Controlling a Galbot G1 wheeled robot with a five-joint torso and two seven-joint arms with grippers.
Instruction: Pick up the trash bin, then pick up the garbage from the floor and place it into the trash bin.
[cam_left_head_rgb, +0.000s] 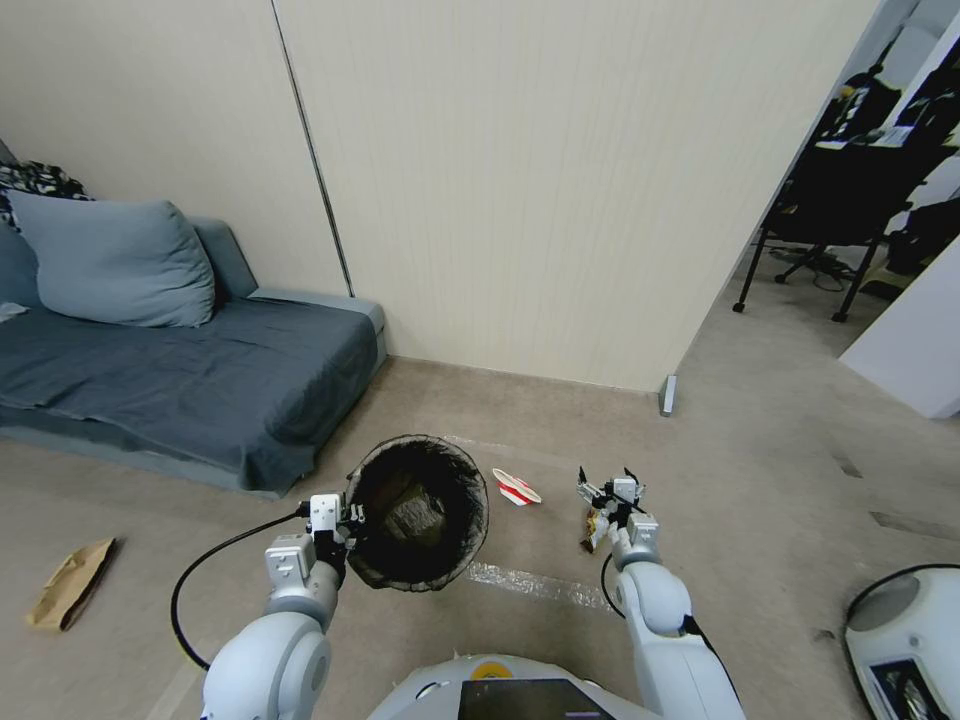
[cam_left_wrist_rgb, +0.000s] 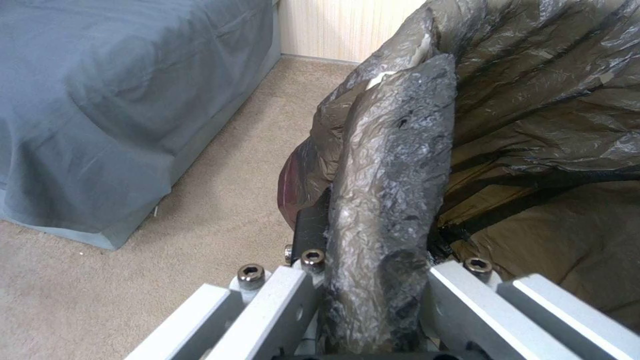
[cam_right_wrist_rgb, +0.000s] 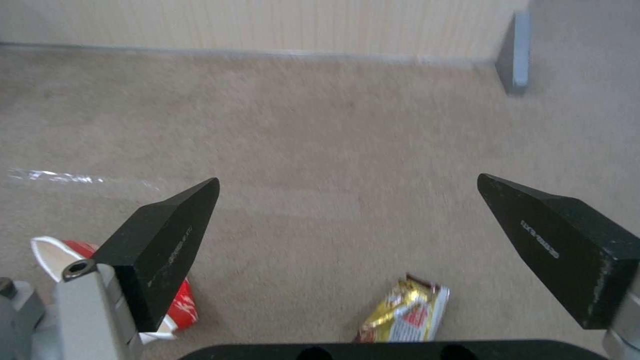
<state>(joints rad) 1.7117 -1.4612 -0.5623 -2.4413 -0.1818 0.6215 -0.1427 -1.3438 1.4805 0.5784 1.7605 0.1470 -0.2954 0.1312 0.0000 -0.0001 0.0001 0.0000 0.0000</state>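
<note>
My left gripper (cam_left_head_rgb: 345, 517) is shut on the rim of the trash bin (cam_left_head_rgb: 420, 470), holding it off the floor in front of me. In the left wrist view the black-bagged rim (cam_left_wrist_rgb: 393, 190) runs between the jaws of the left gripper (cam_left_wrist_rgb: 373, 300). Only the crumpled bag lining shows inside the bin. My right gripper (cam_left_head_rgb: 607, 482) hangs open, low over the carpet. A shiny gold snack wrapper (cam_left_head_rgb: 592, 530) (cam_right_wrist_rgb: 403, 312) lies just below the right gripper (cam_right_wrist_rgb: 347, 179). A crushed red-and-white paper cup (cam_left_head_rgb: 516, 487) (cam_right_wrist_rgb: 181, 306) lies between bin and right gripper. A brown paper bag (cam_left_head_rgb: 70, 582) lies far left.
A grey sofa (cam_left_head_rgb: 200, 380) with a cushion stands at the left, a beige wall (cam_left_head_rgb: 560, 200) straight ahead. Clear tape strips (cam_left_head_rgb: 525, 583) are stuck to the carpet. A white rounded device (cam_left_head_rgb: 905, 630) sits at the right edge. An office doorway opens at the far right.
</note>
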